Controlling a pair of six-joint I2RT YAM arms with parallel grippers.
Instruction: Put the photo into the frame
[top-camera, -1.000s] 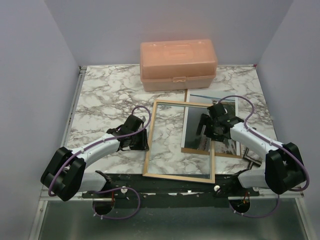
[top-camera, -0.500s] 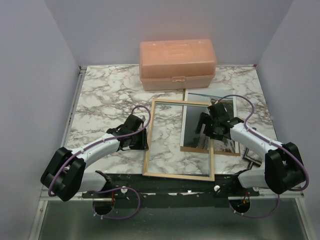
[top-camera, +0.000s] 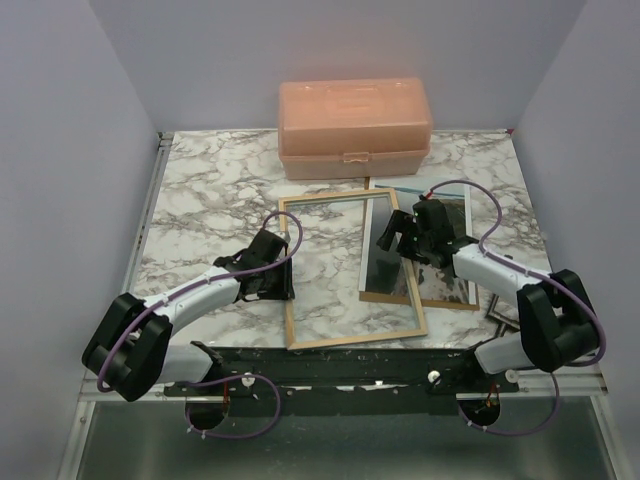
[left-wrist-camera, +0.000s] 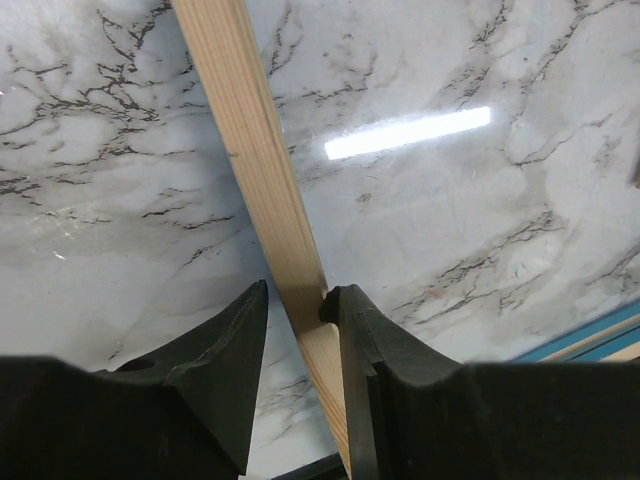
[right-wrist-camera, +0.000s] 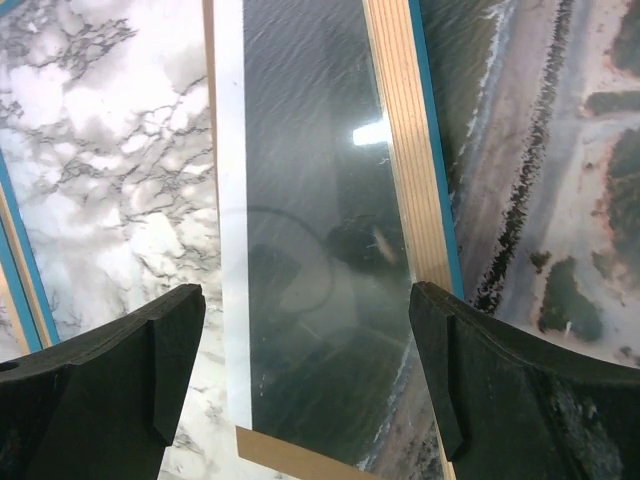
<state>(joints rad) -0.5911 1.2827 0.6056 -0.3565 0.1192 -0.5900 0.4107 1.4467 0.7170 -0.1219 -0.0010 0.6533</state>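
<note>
The frame, light wood with a clear pane, lies on the marble table, and its right part covers the left part of the photo. My left gripper is part open around the frame's left rim; in the left wrist view the wooden rim runs between the two fingers of that gripper. My right gripper is open wide and empty above the frame's right rim. In the right wrist view, that gripper hangs over the pane, with the photo under and beside it.
A peach plastic box stands at the back. A brown backing board lies under the photo, and its edge shows in the right wrist view. Grey walls close in the left, right and back.
The frame's far end has swung to the left, so the frame now sits skewed. My right gripper has moved back and left over the frame's right rim. The left gripper stayed in place.
</note>
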